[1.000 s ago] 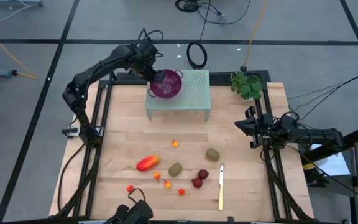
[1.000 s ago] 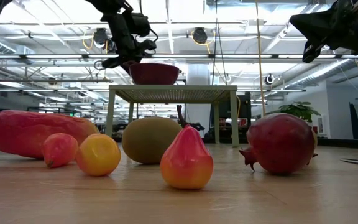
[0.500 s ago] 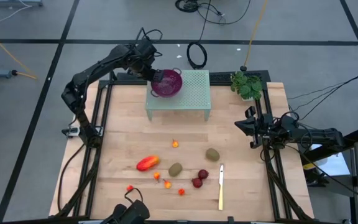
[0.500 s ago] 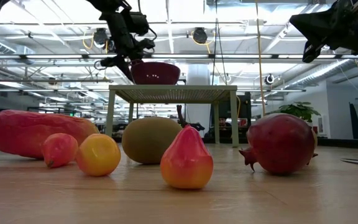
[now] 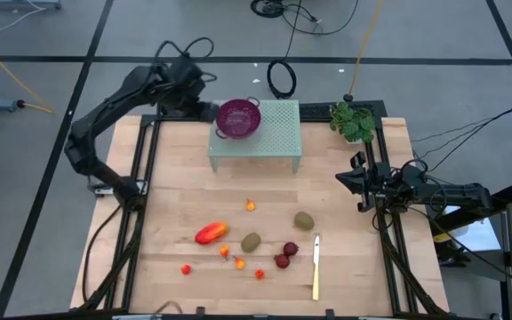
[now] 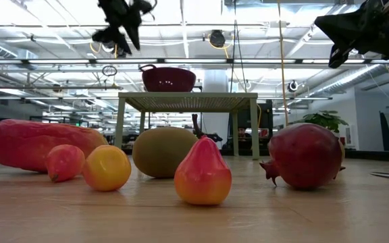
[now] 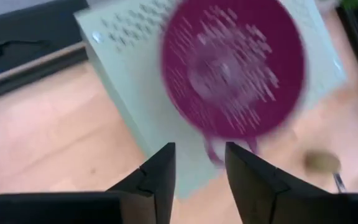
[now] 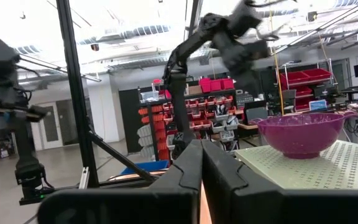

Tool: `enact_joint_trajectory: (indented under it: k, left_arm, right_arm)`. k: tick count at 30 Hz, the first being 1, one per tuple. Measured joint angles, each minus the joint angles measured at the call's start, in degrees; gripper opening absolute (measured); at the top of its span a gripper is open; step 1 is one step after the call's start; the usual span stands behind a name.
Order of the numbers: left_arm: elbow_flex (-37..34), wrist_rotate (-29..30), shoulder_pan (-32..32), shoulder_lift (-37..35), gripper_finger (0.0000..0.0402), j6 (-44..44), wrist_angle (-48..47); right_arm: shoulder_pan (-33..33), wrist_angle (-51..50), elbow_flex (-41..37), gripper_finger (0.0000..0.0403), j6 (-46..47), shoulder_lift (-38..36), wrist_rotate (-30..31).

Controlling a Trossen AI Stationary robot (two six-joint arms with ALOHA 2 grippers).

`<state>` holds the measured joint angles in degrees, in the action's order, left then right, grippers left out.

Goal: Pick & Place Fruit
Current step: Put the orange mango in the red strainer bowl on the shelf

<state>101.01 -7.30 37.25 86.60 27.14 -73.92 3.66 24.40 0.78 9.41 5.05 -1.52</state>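
Note:
The fruit lies on the wooden table's near half. A long red-orange piece (image 5: pixel 211 233) is at the left. Two kiwi-like ovals (image 5: pixel 251 241) (image 5: pixel 304 220), two dark red round ones (image 5: pixel 285 255) and several tiny orange balls (image 5: pixel 238 262) lie around it. A purple bowl with small holes stands on a pale green perforated stand (image 5: pixel 274 133) at the far edge. My left gripper (image 5: pixel 204 107) hangs open, left of the bowl and above it, with nothing between its fingers (image 7: pixel 199 168). My right gripper (image 5: pixel 361 182) waits shut at the table's right edge.
A yellow-handled knife (image 5: pixel 316 267) lies near the front edge, right of the fruit. A small green plant (image 5: pixel 354 121) stands at the far right corner. Black frame rails (image 5: pixel 140 178) run along the left and right sides of the table.
My left gripper has let go of the bowl's left rim and opened. It then drew back up and toward the table's left far corner. The bowl stays upright on the stand.

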Motion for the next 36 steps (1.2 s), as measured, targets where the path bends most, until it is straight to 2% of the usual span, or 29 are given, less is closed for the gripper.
enact_joint_trajectory:
  k: [5,10,16,22,30,36]
  left_arm:
    - [0.00,3.89,-7.91,-5.44,0.0100,0.30,-5.44]
    - [0.00,9.70,-16.10,-8.95,0.0060,4.50,-9.45]
    - [0.00,10.81,-24.52,-10.26,0.0005,6.25,-10.23]
    - [0.00,7.10,-31.62,-7.69,0.0011,8.05,-9.36]
    - [-0.02,7.63,-38.69,-0.48,0.0016,13.20,-9.11]
    - [-0.02,8.48,-40.83,4.55,0.0054,16.12,-9.23]
  right_arm:
    - [0.00,-0.29,0.02,0.0000,0.00,0.00,0.00]
    - [0.00,-0.26,0.02,0.0000,0.00,-0.01,0.00]
    - [0.00,-0.27,0.02,0.0000,0.00,-0.01,0.00]
    - [0.00,-0.30,0.02,0.0000,0.00,-0.01,0.00]
    - [0.00,-0.28,0.01,0.0000,0.22,-0.01,0.00]
    - [0.00,-0.30,0.02,0.0000,0.39,-0.01,0.00]
